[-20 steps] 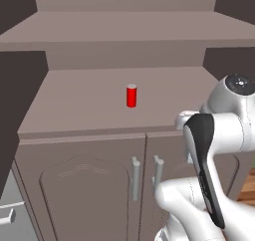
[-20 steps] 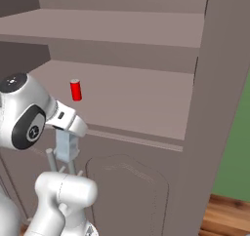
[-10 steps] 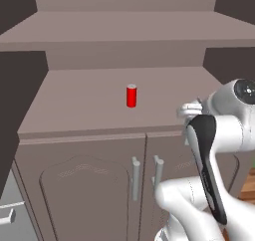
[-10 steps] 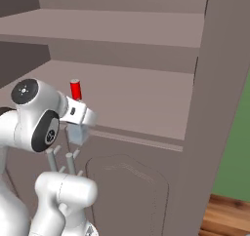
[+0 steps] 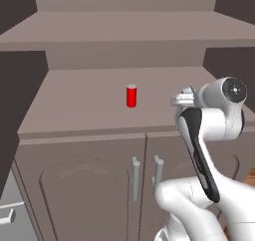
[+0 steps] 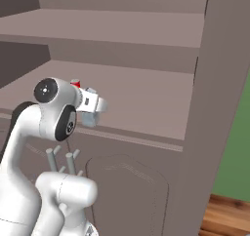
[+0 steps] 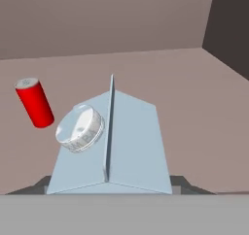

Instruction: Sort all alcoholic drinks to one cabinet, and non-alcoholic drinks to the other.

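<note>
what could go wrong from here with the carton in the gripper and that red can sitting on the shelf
1. The pale-blue carton sits between the gripper's jaws; the hand view does not show how firmly, so it might slip while it is carried.
2. The red can stands upright on the shelf to the left of the carton; a sideways swing could tip it.
3. The right base view shows the carton above the shelf's front edge; released here, it could fall.

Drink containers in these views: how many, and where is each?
2. A red can stands on the counter; a pale-blue carton with a round cap sits in the tool. Others may be hidden.
</note>
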